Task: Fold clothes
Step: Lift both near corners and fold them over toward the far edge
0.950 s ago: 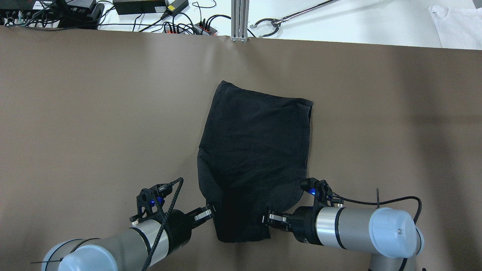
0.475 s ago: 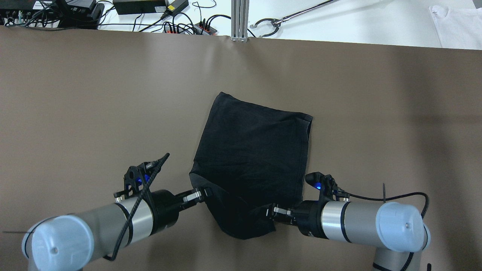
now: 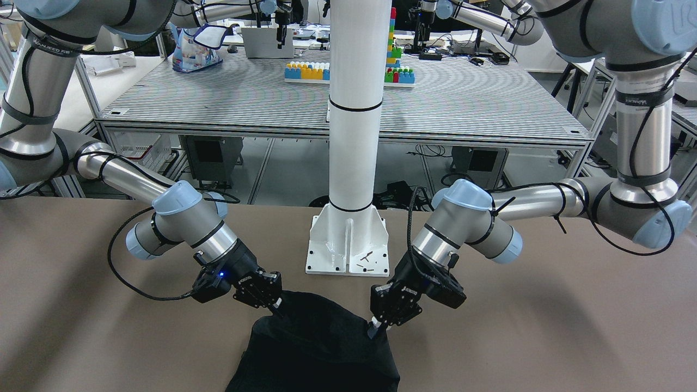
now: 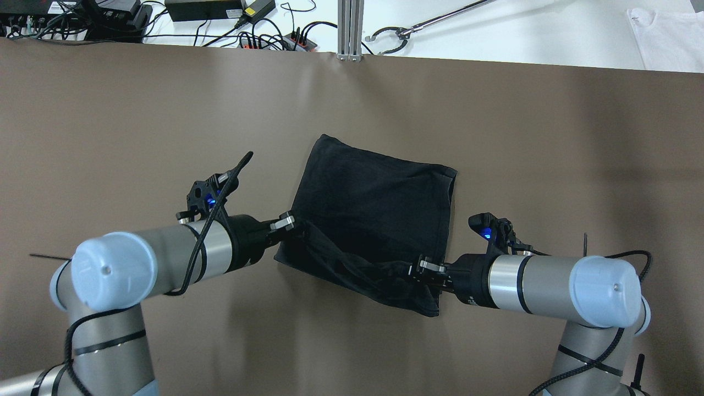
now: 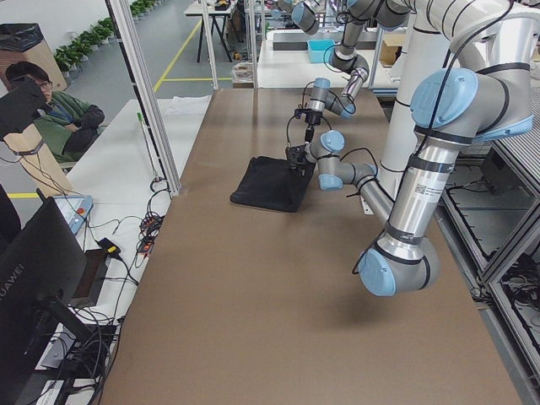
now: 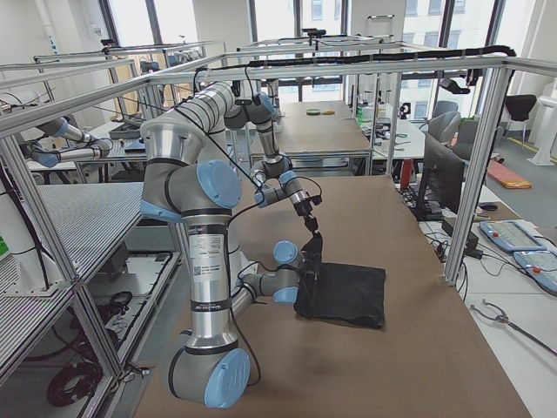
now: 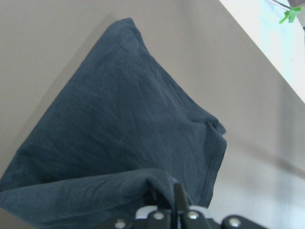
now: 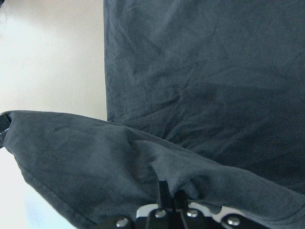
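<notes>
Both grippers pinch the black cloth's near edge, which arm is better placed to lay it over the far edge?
Left, probably. The left gripper holds its corner of the black rectangular soft fabric cloth further forward, closer to the far edge; the right gripper grips nearer the robot.

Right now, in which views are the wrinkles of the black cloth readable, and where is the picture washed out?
Left wrist view: the cloth reads blue-grey, wrinkles clear; the upper right corner is blown out white. Right wrist view: wrinkles clear, table washed pale. Overhead view: cloth almost flat black, folds between left tool and right tool merge.
</notes>
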Controlling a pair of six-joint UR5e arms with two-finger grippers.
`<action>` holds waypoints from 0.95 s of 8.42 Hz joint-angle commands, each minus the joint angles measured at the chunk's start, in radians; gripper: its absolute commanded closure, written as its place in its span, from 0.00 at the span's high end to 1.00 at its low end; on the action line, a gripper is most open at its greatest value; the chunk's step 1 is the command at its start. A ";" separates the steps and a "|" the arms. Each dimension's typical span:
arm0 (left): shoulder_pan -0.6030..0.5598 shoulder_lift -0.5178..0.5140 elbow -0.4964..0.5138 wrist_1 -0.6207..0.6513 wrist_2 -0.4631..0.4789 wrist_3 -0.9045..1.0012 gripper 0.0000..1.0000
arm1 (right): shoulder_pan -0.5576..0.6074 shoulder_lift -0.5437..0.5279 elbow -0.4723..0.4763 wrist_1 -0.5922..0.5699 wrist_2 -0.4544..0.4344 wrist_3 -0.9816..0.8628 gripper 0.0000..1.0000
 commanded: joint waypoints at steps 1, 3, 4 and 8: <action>-0.099 -0.091 0.144 0.000 -0.064 0.000 0.00 | 0.069 0.044 0.000 -0.131 0.009 -0.009 0.00; -0.129 -0.093 0.180 -0.001 -0.067 0.000 0.00 | 0.103 0.053 -0.005 -0.203 0.001 -0.028 0.00; -0.139 -0.093 0.195 -0.001 -0.066 0.000 0.00 | 0.111 0.067 -0.020 -0.243 -0.003 -0.042 0.00; -0.150 -0.229 0.365 -0.010 -0.063 -0.011 0.00 | 0.146 0.203 -0.215 -0.237 -0.037 -0.066 0.00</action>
